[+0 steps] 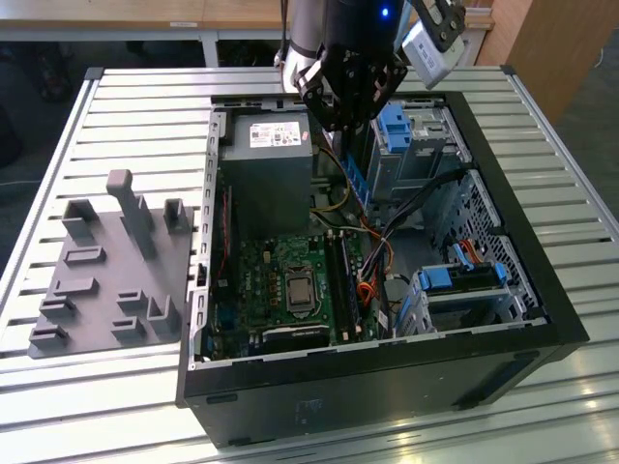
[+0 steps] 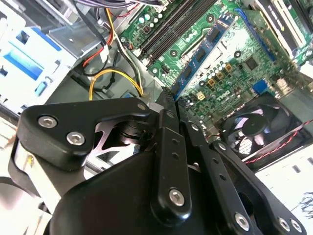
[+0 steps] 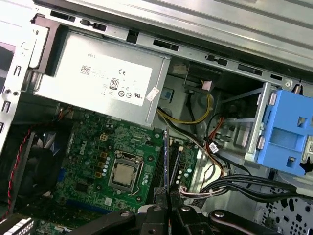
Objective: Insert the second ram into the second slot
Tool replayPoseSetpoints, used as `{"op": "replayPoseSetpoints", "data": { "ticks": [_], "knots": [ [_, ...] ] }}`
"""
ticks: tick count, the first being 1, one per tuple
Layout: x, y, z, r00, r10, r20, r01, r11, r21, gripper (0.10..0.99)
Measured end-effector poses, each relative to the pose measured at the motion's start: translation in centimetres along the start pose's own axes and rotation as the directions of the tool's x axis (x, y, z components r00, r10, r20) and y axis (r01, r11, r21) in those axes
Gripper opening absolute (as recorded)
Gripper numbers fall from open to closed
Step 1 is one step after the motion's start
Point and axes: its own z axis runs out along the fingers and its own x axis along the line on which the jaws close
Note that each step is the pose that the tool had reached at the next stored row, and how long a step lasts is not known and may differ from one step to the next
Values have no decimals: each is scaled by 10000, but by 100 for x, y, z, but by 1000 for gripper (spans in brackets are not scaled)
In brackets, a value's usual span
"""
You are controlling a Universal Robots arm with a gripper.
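Inside the open computer case (image 1: pixel 542 290), my gripper (image 1: pixel 352 130) has its jaws clamped on the second ram (image 1: pixel 356 182). The stick hangs edge-down between them, above the motherboard (image 1: pixel 280 280) and over its memory slots (image 1: pixel 340 280).

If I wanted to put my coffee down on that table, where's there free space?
Bare slats lie beyond the grey fixture tray and at the exterior view's right of the computer case. Inside it is crowded: cables, drive brackets, the gripper holding the second ram.
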Motion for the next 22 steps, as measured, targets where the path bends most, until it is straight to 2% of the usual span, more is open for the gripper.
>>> {"op": "replayPoseSetpoints", "data": {
  "ticks": [7,14,19,22],
  "knots": [
    [0,0,5,9964,846,28,-846,9964,20,137],
    [0,0,9,9872,1594,54,-1595,9872,33,137],
    [1,-2,19,9863,1646,47,-1647,9863,33,137],
    [0,-3,27,9799,1993,60,-1993,9799,52,137]
  ]
}}
